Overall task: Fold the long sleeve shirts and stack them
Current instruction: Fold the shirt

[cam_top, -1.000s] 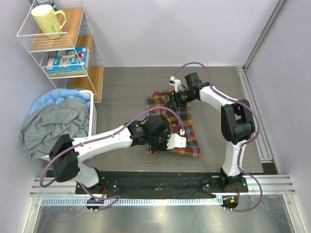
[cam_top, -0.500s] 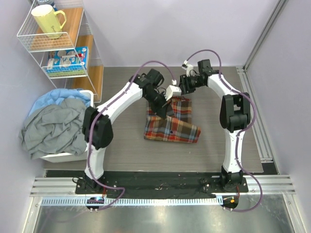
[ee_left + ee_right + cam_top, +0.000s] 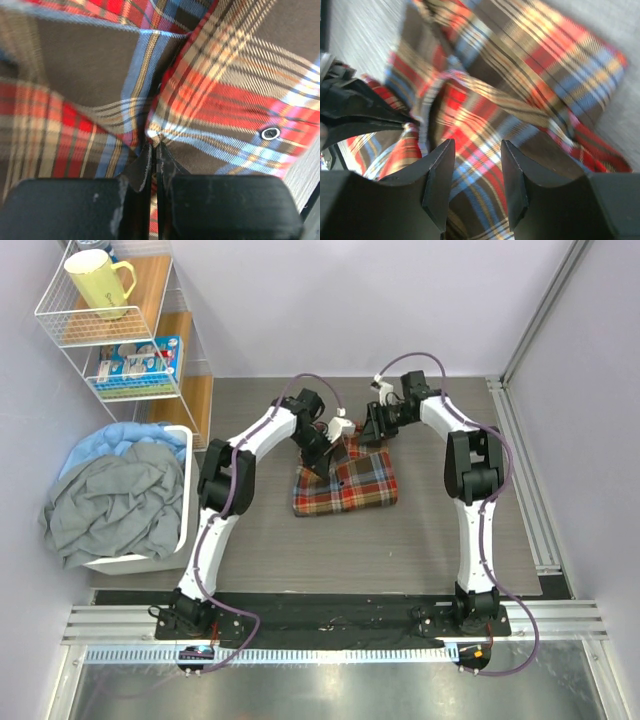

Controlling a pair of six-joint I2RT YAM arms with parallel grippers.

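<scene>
Grey table (image 3: 250, 550), lilac walls (image 3: 330, 300) (left gripper (image 3: 154, 146) tight on shirt (image 3: 350, 485), right gripper (image 3: 476, 147) agape)

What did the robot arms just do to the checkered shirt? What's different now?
The left gripper, shut on the shirt, swept from the near edge to the far side, folding the shirt into a smaller rectangle. The right gripper moved slightly back and is open over the cloth. The laundry basket and yellow mug stayed put.
</scene>
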